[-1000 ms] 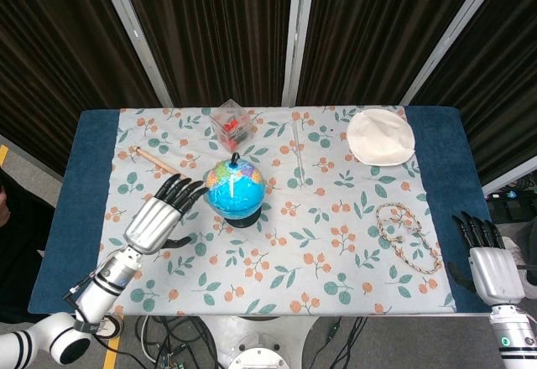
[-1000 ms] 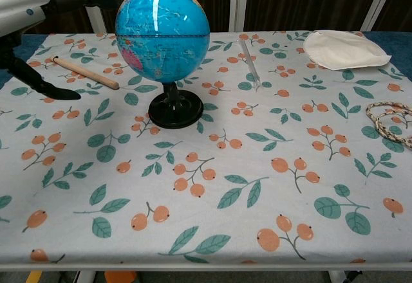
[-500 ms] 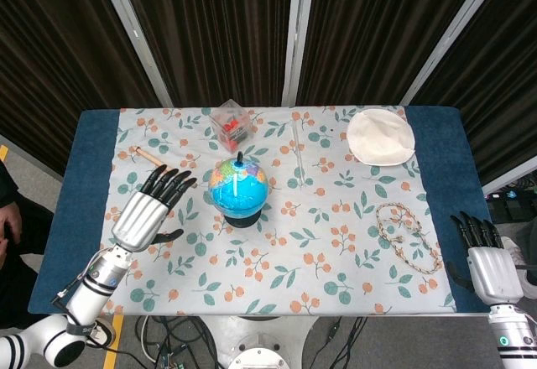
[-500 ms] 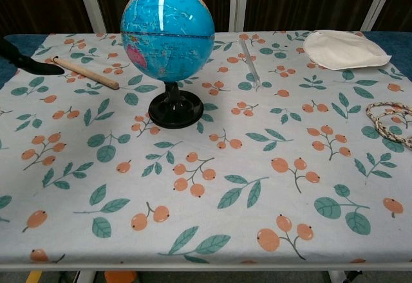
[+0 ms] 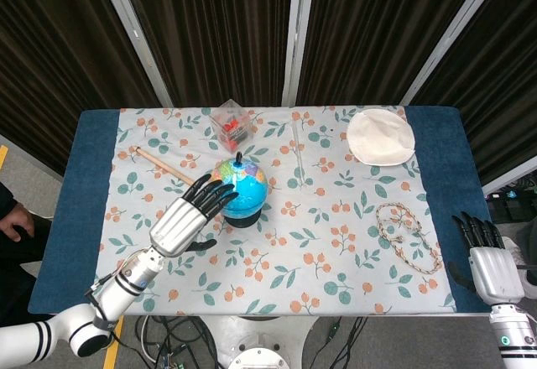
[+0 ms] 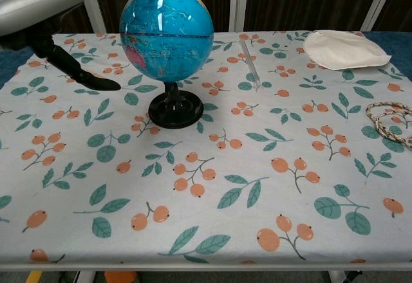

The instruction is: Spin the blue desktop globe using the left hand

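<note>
The blue desktop globe (image 5: 244,188) (image 6: 167,32) stands upright on its black round base (image 6: 176,112) near the middle of the floral tablecloth. My left hand (image 5: 186,220) (image 6: 45,0) is spread flat, fingers apart, with its fingertips (image 5: 220,191) at the globe's upper left side; whether they touch it I cannot tell. It holds nothing. My right hand (image 5: 491,260) hovers near the table's front right corner, fingers straight and apart, holding nothing.
A wooden stick (image 5: 159,163) lies behind the left hand. A clear box with red pieces (image 5: 231,123) and a clear rod (image 5: 299,159) (image 6: 250,61) lie behind the globe. A white cloth disc (image 5: 380,137) (image 6: 344,49) and a rope coil (image 5: 407,235) (image 6: 389,121) sit at right.
My left hand swung out left away from the globe, then came back right and forward to its upper left side. The globe's surface markings have shifted. The right hand stayed still.
</note>
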You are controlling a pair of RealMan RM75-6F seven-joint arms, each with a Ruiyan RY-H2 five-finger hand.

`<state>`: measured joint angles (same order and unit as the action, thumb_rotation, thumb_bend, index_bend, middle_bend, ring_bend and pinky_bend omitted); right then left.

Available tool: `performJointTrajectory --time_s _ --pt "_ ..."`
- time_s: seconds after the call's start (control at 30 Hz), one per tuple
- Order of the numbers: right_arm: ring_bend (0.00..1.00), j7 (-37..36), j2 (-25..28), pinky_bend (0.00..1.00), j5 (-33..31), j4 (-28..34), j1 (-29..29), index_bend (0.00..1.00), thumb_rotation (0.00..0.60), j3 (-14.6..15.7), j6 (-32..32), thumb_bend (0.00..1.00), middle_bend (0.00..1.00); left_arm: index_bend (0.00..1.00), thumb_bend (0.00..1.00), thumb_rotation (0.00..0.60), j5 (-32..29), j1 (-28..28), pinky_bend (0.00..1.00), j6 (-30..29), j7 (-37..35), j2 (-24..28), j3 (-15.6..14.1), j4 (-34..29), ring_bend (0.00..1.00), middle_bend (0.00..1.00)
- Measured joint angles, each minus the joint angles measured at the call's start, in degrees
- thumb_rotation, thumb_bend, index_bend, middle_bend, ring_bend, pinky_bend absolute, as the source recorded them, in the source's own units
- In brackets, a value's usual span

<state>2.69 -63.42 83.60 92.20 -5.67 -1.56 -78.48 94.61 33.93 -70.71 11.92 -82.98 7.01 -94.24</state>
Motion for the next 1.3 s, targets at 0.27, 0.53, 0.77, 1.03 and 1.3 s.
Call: performJointTrajectory --time_s 0.27,0.53,0.77,1.03,1.3 --pt "0.00 -0.09 -0.13 0.00 -0.01 -0.23 0.00 0.00 0.600 0.05 0.10 0.29 0.00 0.10 0.10 0.600 -0.84 -0.28 0.04 -0.19 0.59 0.19 -0.62 0.63 0.07 0.08" --pt "0.00 0.31 -0.01 0.00 -0.08 0.02 0.01 0.00 0.600 -0.02 -0.02 0.29 0.00 0.10 0.10 0.600 -3.93 -2.72 0.04 -0.53 1.68 2.82 -2.08 0.64 0.12 0.08" --pt "0.00 1.15 -0.14 0.00 -0.05 0.52 -0.13 0.00 0.600 -0.06 0.05 0.29 0.00 0.10 0.10 0.600 -8.88 -5.54 0.04 -2.30 1.55 6.40 -1.37 -0.23 0.12 0.08" --pt "0.00 1.14 -0.10 0.00 -0.24 0.52 -0.10 0.00 0.600 -0.07 0.09 0.29 0.00 0.10 0.10 0.600 -4.58 -5.66 0.04 -5.19 -0.10 6.60 -0.88 -0.95 0.10 0.08" --pt "0.00 0.79 -0.36 0.00 -0.42 0.07 -0.19 0.00 0.600 0.02 0.52 0.29 0.00 0.10 0.10 0.600 2.23 -3.42 0.04 -5.29 -2.88 5.45 -1.75 -2.58 0.10 0.08"
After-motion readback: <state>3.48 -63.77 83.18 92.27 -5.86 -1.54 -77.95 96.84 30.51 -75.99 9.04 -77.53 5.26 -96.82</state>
